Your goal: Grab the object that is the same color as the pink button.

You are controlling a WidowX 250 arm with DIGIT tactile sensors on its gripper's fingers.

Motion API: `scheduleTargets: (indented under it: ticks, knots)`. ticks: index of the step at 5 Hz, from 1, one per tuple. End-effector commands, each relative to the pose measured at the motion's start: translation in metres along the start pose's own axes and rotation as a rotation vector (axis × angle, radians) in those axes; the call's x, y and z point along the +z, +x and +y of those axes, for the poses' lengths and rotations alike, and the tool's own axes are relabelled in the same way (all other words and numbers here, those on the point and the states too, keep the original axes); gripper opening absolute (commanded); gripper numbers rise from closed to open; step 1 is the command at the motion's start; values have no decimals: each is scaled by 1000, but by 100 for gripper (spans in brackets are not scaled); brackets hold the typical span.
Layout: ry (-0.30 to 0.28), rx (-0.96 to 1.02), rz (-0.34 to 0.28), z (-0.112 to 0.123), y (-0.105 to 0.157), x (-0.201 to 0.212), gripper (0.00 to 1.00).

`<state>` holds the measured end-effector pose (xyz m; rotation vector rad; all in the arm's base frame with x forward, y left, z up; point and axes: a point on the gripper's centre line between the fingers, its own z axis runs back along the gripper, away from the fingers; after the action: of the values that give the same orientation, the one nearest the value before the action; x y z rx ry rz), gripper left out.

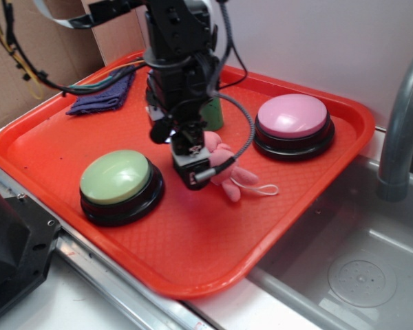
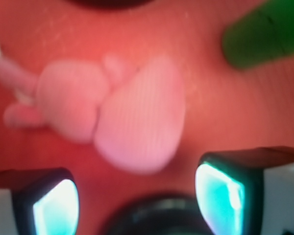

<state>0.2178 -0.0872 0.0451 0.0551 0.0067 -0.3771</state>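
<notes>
Nearest the camera, the red tray (image 1: 193,268) carries everything. Its green button (image 1: 117,180) sits near left, the pink button (image 1: 292,118) far right, a green cylinder (image 2: 264,34) just behind the arm. Fingers spread apart, the gripper (image 2: 137,196) hovers over the pink toy (image 2: 112,115) mid-tray. It looks light, soft and squashy; pinch its plump body, not the string (image 1: 261,190).

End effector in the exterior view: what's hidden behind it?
Behind the end effector lies the pink plush toy, partly covered, its white string trailing clear. Farther back, a green cylinder shows only a sliver; the arm hides the rest.
</notes>
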Motion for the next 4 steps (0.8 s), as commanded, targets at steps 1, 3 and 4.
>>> scheduleTargets:
  ticks: [1,3,4]
  knots:
    - [-164,-34,-98,-7,24,-17,100]
    - [-255,-4,-94,-15,9,-31,0]
    - [-227,-18,-123,-15,5,-19,0]
